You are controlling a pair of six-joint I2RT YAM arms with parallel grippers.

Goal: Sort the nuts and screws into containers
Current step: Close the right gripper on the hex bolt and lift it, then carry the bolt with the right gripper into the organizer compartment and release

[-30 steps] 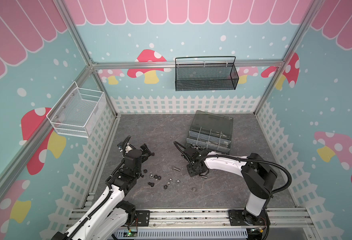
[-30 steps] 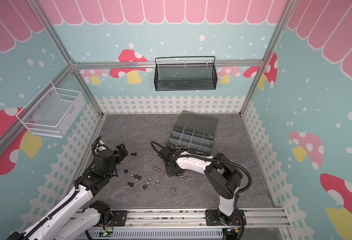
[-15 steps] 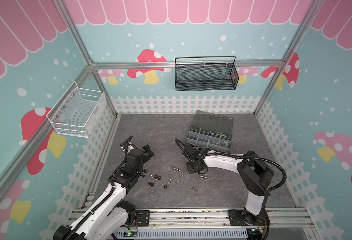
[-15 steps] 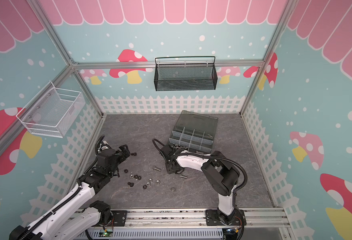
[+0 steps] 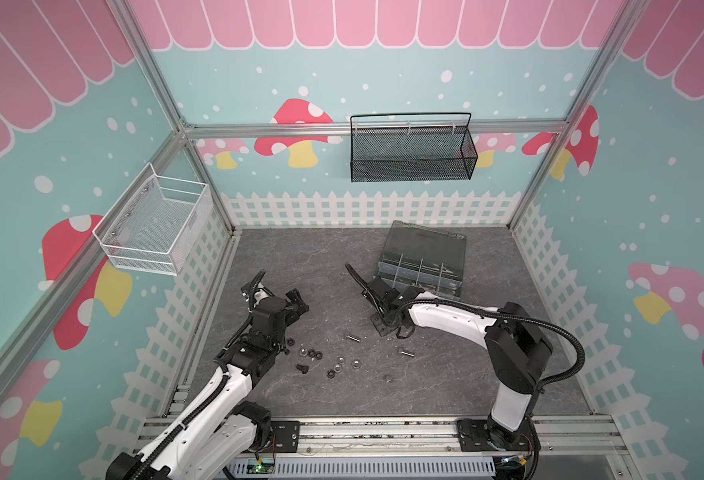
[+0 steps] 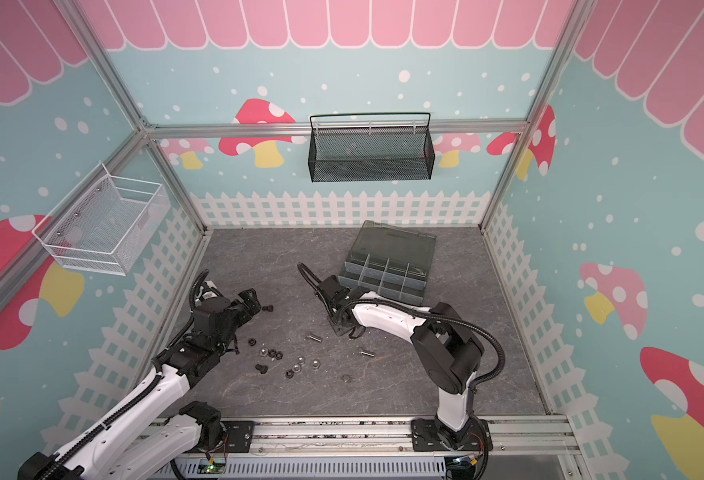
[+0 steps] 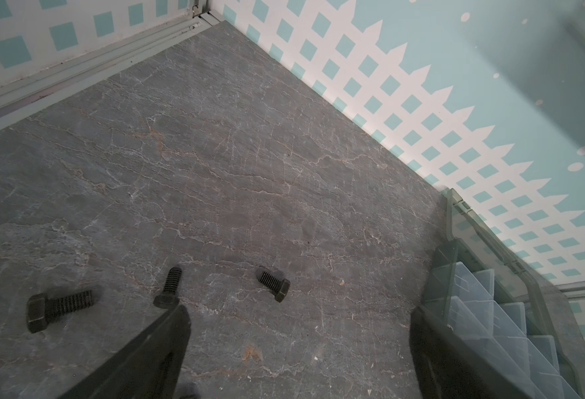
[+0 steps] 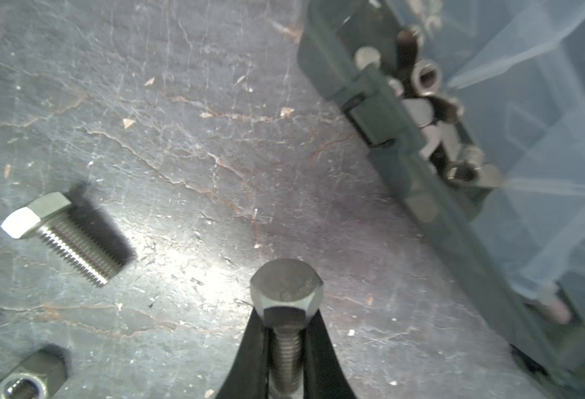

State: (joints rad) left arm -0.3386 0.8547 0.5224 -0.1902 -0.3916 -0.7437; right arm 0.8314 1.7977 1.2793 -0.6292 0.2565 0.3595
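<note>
Pinching a silver screw (image 8: 286,293) by its shank, head out front, the right gripper (image 8: 286,323) sits clamped just left of the containers (image 5: 421,272), seemingly set for the drop. Left gripper (image 7: 298,331) gapes wide above three black screws (image 7: 273,285), lining up a pick.

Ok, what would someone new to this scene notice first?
Probably the right gripper, shut on a silver hex-head bolt close to the open organizer box toward the back of the grey mat. Next, the loose nuts and black screws scattered nearer the front of it, with the left gripper open near them.
</note>
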